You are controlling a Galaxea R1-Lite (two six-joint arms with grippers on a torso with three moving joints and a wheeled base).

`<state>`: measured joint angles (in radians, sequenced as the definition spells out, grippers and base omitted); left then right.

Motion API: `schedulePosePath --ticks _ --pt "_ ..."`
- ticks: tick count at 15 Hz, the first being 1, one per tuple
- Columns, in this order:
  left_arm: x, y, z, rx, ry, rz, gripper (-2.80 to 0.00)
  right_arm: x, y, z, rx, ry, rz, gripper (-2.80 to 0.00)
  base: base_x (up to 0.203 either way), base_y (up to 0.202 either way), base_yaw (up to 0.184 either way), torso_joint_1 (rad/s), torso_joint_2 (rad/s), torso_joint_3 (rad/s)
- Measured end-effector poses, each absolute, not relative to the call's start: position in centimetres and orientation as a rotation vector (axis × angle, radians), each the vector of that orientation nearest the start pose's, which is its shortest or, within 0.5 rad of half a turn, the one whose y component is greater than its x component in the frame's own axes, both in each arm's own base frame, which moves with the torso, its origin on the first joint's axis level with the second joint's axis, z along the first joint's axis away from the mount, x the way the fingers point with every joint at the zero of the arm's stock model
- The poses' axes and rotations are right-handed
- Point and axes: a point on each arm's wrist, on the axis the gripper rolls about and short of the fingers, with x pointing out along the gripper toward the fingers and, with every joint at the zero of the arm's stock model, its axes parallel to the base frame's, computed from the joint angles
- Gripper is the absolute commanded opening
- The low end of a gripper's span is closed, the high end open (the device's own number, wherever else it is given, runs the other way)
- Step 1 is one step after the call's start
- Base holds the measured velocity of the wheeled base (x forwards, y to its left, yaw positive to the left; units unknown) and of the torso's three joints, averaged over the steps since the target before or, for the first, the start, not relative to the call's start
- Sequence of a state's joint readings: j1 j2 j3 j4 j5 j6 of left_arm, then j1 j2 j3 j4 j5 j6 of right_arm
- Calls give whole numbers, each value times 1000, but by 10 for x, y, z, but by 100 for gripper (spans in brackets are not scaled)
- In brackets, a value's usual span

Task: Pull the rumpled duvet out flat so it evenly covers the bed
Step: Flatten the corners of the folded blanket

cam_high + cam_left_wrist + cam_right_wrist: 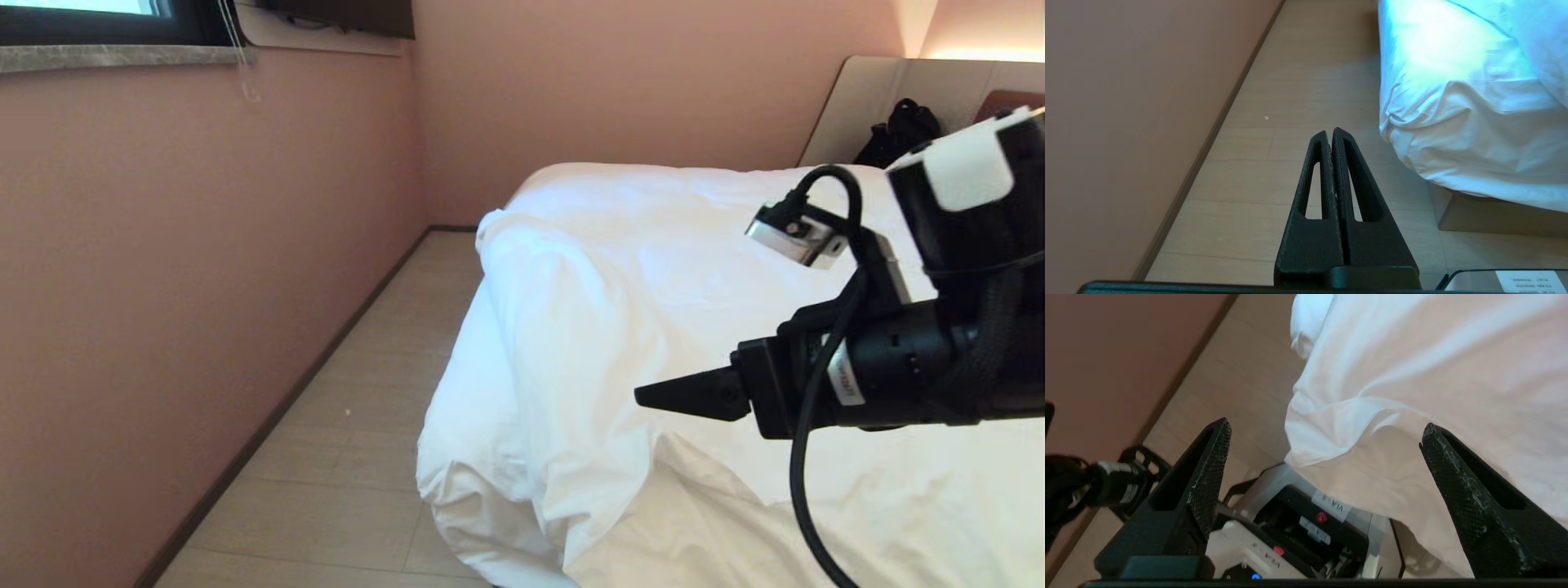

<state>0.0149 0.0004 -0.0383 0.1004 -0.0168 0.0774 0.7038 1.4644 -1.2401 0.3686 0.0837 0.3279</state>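
Right gripper (1323,433): jaws spread wide with nothing between them, hanging above the near corner of the bed, fingers aimed toward the wall side in the head view.
Duvet (620,327): the rumpled duvet lies over the bed, bunched into a thick ridge along the wall-side edge, with a loose fold spilling over the near corner; the far part toward the headboard (865,98) looks smoother.
Fold under the jaws (1331,428): a doubled-over flap of duvet sits just ahead of the spread fingers, apart from both of them.
Bed (1474,216): the taupe base shows under the overhanging white cloth at the corner; the mattress itself is hidden.
Step in hand: by my reading, an empty reach between pulls, the jaws made ready for a fresh hold.
Next move calls for: lowering onto the flap so one finger goes under the fold and one over, closing firmly on the thick cloth, then drawing it toward the corner to flatten the ridge.
Left gripper (1333,134): clenched tight on nothing, parked low over the floor (1298,81) beside the bed.
Surroundings: pink wall (204,286) and a dark bag (898,131) against the headboard.
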Motion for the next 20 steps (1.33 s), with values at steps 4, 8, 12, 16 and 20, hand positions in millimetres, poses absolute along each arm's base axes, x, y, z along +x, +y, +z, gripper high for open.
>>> schedulePosePath --ticks 4,8,12,16,20 --pt "-26 -1 76 77 62 -4 -280 191 129 294 173 613 558 0 0 0 0 0 0 0" --pt "-26 -1 76 77 62 -4 -280 207 101 308 226 546 444 -280 0 0 0 0 0 0" --pt "-26 -1 76 76 63 -3 -280 216 89 312 245 508 388 -280 0 0 0 0 0 0" --pt "-26 -1 76 77 62 -4 -280 223 74 318 263 472 325 -280 0 0 0 0 0 0" --pt "-26 -1 76 76 63 -4 -280 217 53 332 289 399 239 -280 0 0 0 0 0 0"
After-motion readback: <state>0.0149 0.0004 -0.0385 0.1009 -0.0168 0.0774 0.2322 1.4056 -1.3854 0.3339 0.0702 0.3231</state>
